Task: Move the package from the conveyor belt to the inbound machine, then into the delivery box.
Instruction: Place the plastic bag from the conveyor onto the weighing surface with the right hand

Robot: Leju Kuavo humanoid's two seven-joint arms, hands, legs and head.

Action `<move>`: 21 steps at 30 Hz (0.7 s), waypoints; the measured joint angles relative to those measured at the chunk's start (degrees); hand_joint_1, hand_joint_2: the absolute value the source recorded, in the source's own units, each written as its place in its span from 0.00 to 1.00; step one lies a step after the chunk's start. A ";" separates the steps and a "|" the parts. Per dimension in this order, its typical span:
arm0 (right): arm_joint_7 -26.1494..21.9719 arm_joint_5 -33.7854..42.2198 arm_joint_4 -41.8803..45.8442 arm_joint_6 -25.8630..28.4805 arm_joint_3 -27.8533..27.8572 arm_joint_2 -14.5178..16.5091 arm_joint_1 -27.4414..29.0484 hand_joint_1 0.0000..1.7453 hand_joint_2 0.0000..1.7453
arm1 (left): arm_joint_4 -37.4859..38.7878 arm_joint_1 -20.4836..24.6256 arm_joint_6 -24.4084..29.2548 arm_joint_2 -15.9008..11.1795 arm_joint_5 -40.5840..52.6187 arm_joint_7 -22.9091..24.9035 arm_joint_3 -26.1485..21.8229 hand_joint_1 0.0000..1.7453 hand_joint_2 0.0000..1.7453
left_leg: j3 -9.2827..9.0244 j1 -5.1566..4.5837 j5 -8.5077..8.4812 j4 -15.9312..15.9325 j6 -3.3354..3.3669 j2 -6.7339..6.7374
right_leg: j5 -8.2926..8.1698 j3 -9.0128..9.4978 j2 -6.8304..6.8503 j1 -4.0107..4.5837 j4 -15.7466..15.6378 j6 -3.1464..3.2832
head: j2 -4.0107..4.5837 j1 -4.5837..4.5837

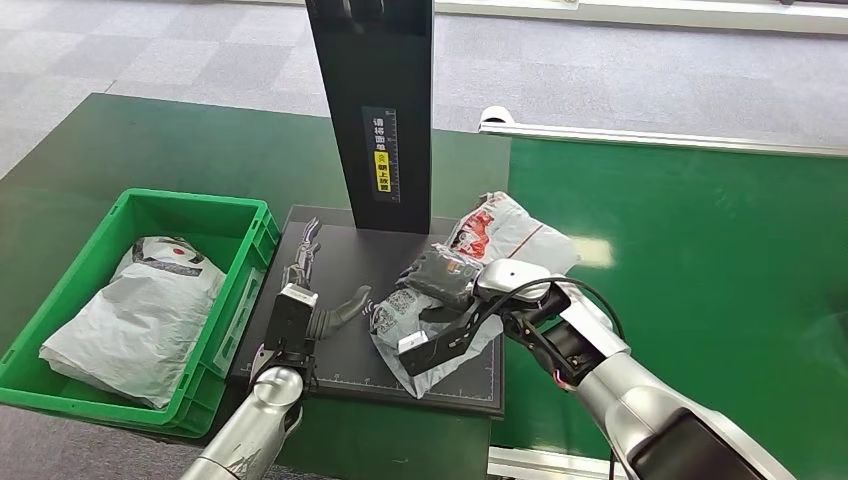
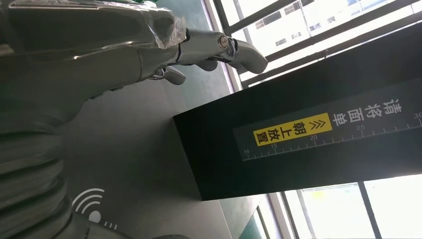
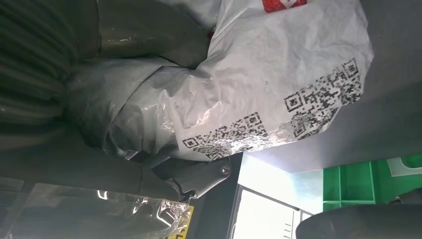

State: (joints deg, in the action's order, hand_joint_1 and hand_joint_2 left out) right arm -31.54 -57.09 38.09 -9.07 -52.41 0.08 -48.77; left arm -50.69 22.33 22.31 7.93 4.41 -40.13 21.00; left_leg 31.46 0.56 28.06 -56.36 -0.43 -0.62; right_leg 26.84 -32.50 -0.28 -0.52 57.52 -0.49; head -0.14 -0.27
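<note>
Presently: right hand point(image 1: 450, 300) clamped on package point(image 1: 500, 235) atop inbound machine point(image 1: 340, 265); left hand point(image 1: 305, 275) at 9 o'clock, fingers apart, holding nothing.

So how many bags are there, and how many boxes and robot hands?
Bags: 2, the grey package lying in the box and the white package on the machine's black platform, held by the right hand.
Boxes: 1, the green box.
Hands: 2, with the left hand.
Total: 5.
</note>
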 joint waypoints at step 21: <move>-8.13 27.49 0.68 16.17 16.45 8.99 16.62 0.32 1.00 | 0.80 2.48 -0.70 1.14 -1.46 -0.11 0.16 0.00 1.00 | 0.09 0.09 0.04 0.01 -0.07 -0.01 | 0.04 -0.08 0.04 0.09 0.00 0.03 | 0.01 -0.15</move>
State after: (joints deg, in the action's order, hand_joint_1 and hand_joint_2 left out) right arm -39.66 -29.60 38.77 7.10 -35.97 9.07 -32.15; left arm -49.88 24.81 21.61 9.08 2.96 -40.24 21.16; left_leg 31.54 0.66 28.09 -56.35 -0.50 -0.63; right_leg 26.88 -32.58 -0.24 -0.43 57.52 -0.46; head -0.14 -0.42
